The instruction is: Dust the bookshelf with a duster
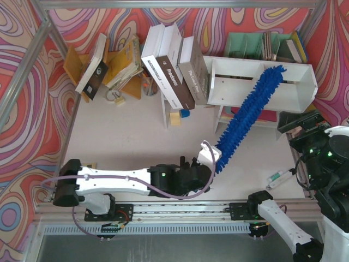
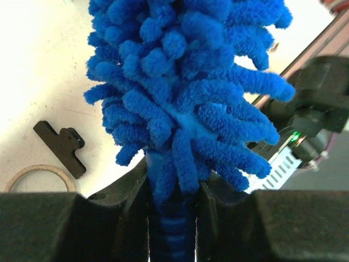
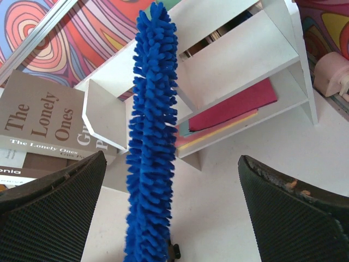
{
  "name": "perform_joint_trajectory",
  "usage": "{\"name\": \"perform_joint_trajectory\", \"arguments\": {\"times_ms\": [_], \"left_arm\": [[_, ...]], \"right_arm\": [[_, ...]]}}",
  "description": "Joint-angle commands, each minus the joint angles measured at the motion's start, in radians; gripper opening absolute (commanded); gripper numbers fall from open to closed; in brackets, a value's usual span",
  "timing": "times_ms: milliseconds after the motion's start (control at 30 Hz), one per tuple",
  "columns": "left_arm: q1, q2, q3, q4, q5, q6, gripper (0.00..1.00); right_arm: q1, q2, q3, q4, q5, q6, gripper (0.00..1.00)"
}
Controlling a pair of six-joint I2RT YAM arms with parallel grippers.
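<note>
Swirl-patterned walls (image 1: 22,109) ring your bench (image 1: 136,147): left tool (image 2: 173,218) clamps the duster (image 1: 248,112), tip at the bookshelf (image 1: 262,65); right tool (image 3: 174,210) gapes empty.

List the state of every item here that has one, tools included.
duster: held by its handle in the left tool, fluffy head slanting up across the bookshelf.
bookshelf: upright on its legs, flat red and yellow items on its lower board.
left tool: shut on the duster's handle.
right tool: open, holding nothing.
books: tilted, beside the bookshelf's left end.
</note>
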Motion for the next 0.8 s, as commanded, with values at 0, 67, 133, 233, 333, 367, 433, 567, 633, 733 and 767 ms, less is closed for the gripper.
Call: {"name": "perform_joint_trajectory", "arguments": {"times_ms": [0,67,133,233,333,367,433,567,633,733,767], "left_arm": [[-0.007,0.083,0.051,-0.101,0.054,0.042,0.0],[-0.013,0.101,0.038,-0.097,0.065,0.051,0.0],[-0.014,0.108,0.024,-0.091,0.062,0.044,0.0],[-0.014,0.105,0.01,-0.094,0.036,0.033,0.0],[-0.022,0.071,-0.028,-0.054,0.011,0.034,0.0],[-0.022,0.061,-0.039,-0.045,0.011,0.036,0.0],[-0.023,0.059,-0.04,-0.055,0.008,0.046,0.0],[-0.033,0.063,-0.043,-0.048,0.044,0.079,0.0],[-0.05,0.063,-0.04,-0.048,0.043,0.106,0.0],[-0.083,0.056,-0.042,-0.041,0.041,0.148,0.0],[-0.086,0.053,-0.045,-0.037,0.051,0.149,0.0]], "right_arm": [[0.006,0.035,0.015,-0.019,0.007,-0.021,0.95],[0.006,0.036,0.01,-0.017,0.007,-0.019,0.95],[0.005,0.036,0.002,-0.014,0.004,-0.016,0.94],[0.005,0.033,-0.018,-0.01,-0.001,-0.009,0.94],[0.006,0.029,-0.039,-0.006,-0.005,-0.005,0.94],[0.006,0.03,-0.046,-0.006,-0.006,-0.004,0.95],[0.006,0.029,-0.053,-0.004,-0.005,-0.003,0.95],[0.006,0.029,-0.067,0.004,-0.005,-0.005,0.95],[0.006,0.03,-0.071,0.005,-0.005,-0.008,0.95],[0.005,0.029,-0.074,0.005,0.001,-0.01,0.95],[0.006,0.027,-0.078,0.006,0.002,-0.011,0.94]]}}
